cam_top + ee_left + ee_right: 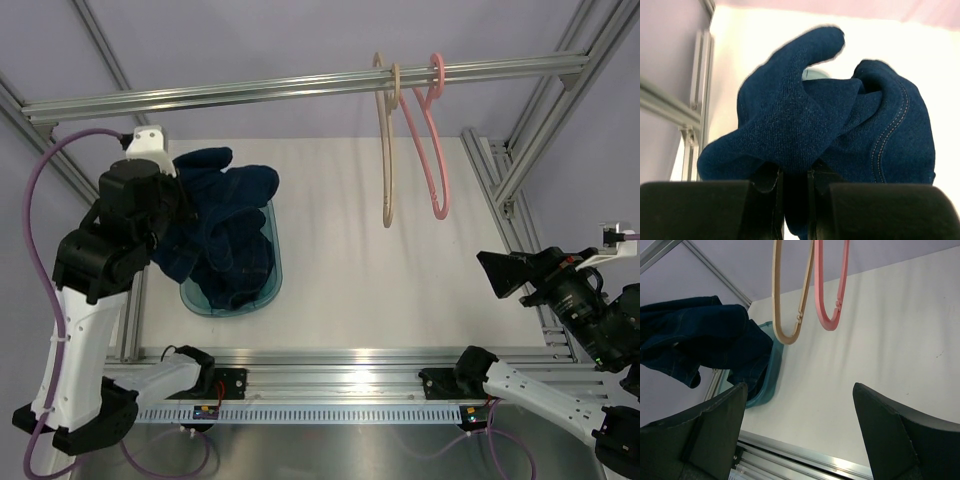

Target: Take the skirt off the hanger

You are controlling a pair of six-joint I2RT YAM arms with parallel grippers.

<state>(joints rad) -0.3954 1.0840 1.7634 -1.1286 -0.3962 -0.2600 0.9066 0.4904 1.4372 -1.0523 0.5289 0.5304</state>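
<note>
Table: the bin lies at 9 o'clock, near the left edge. The skirt hangs bunched over the bin, lower folds reaching into it, clamped in the left gripper at the skirt's 9 o'clock. The rail crosses at 12 o'clock. The left hanger and right hanger hang from it side by side, well apart from the skirt. The right gripper sits at 3 o'clock, at the table edge.

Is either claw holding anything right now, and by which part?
The left claw pinches a bunched fold of the blue skirt; which part of the skirt that fold is cannot be told. The right claw is open and empty.
</note>
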